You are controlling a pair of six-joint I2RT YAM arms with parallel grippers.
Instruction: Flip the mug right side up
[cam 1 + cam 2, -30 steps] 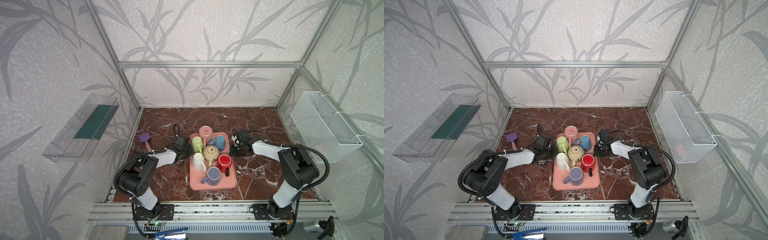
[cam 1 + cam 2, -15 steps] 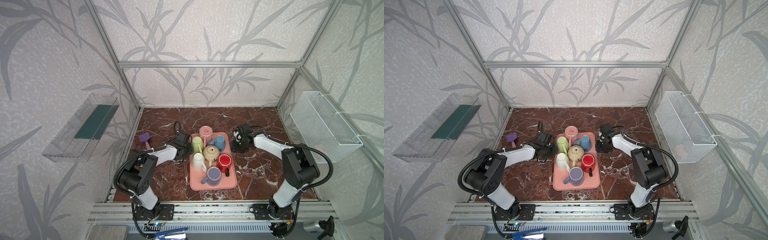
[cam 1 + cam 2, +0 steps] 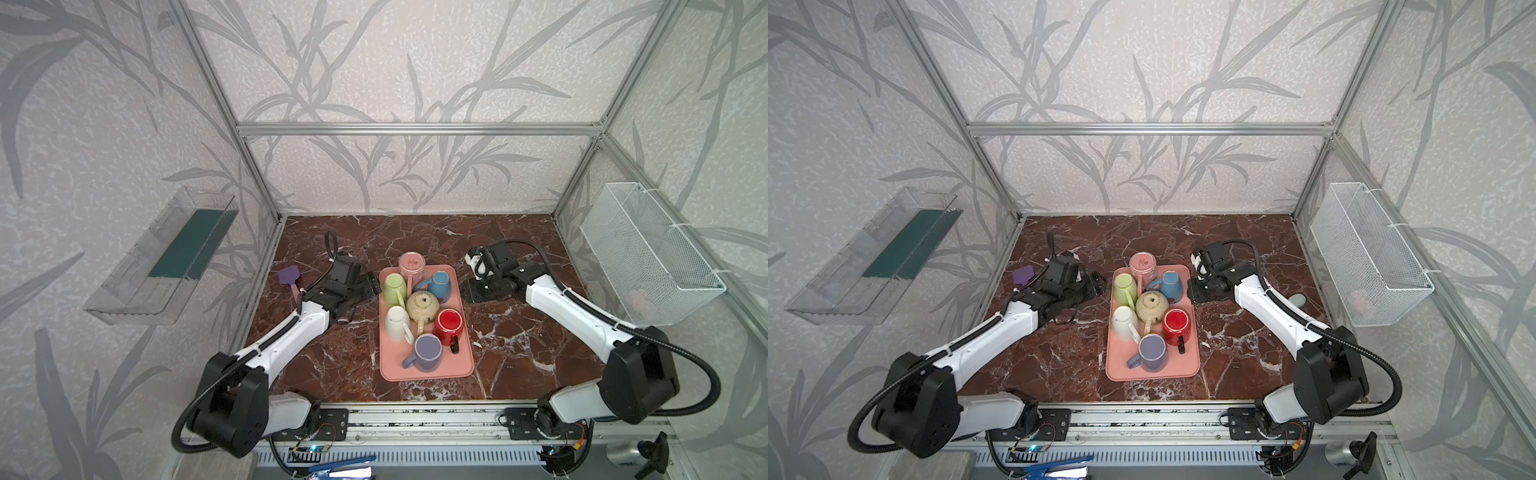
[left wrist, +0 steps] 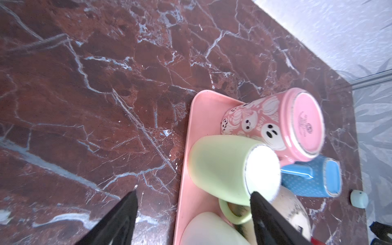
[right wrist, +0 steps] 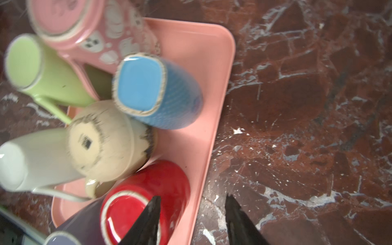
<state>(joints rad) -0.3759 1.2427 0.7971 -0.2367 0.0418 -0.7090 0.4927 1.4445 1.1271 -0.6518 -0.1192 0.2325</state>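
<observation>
Nothing is righted yet: from the purple mug nearest us to the pink mug farthest, all on the tray seem base-up, though blur hides some rims. Our left gripper gapes wide, the right gripper narrower; both are empty.

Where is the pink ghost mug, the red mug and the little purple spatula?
pink ghost mug [image 4: 270,132]: left wrist view, on a white ghost on its side.
red mug [image 3: 449,323]: in a top view, on its flat top.
purple spatula [image 3: 287,274]: in a top view, on its blade.
</observation>
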